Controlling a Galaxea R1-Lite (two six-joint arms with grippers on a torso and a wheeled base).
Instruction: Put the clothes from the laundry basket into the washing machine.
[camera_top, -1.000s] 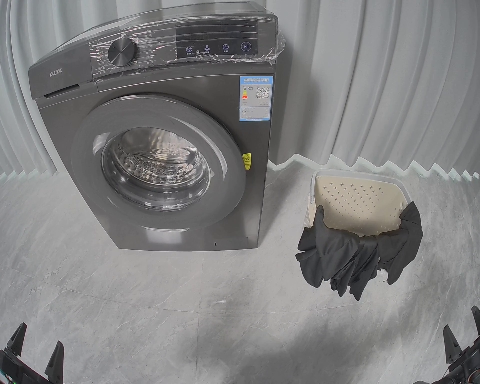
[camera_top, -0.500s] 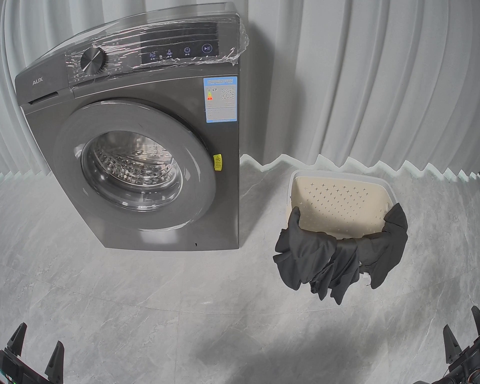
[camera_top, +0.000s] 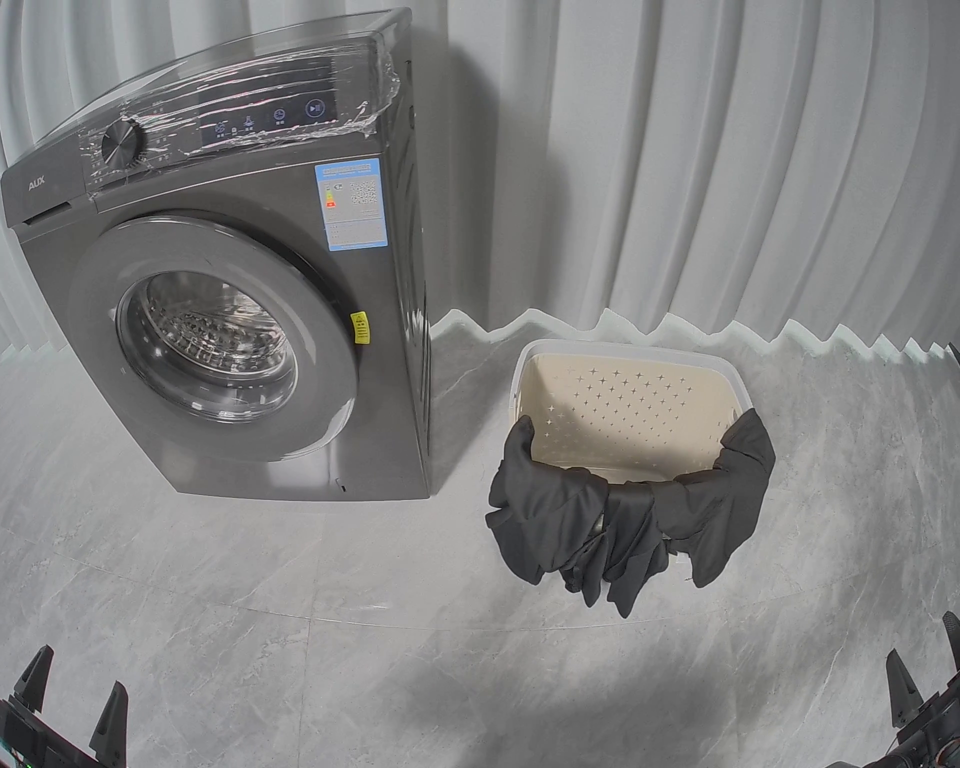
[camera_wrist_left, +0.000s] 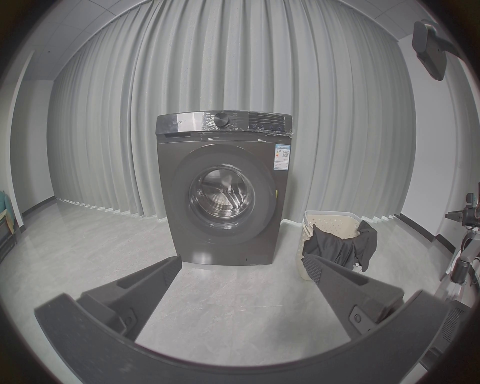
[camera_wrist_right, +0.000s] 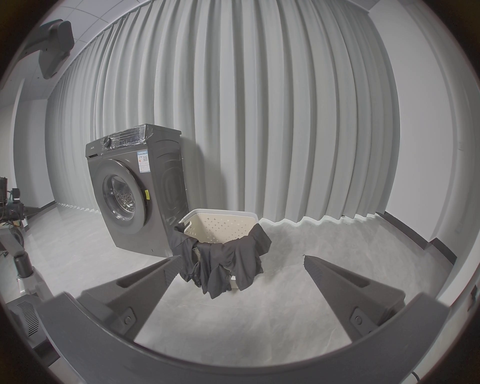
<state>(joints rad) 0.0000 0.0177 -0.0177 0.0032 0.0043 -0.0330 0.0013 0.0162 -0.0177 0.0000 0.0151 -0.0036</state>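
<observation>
Washing machine: a dark grey front-loader (camera_top: 230, 300) stands on the floor (camera_top: 400, 640) to the robot's left, its back to the curtain (camera_top: 650, 150).
Machine door: the round door (camera_top: 205, 340) sits flush against the front, and the steel drum shows through its glass.
Control panel: clear film (camera_top: 250, 95) is wrapped over the top strip with the dial.
Laundry basket: a white basket (camera_top: 630, 352) with a cream, perforated inner wall stands just beside the machine's right side, apart from it.
Clothes: a dark grey garment (camera_top: 560, 510) is draped over the basket's near rim, and most of it hangs down the outside; what lies deeper in the basket I can't tell.
Left gripper (camera_wrist_left: 240, 261): low and well short of the machine, fingers spread wide with nothing between them.
Right gripper (camera_wrist_right: 241, 259): low and well short of the basket, also spread wide and unloaded.
</observation>
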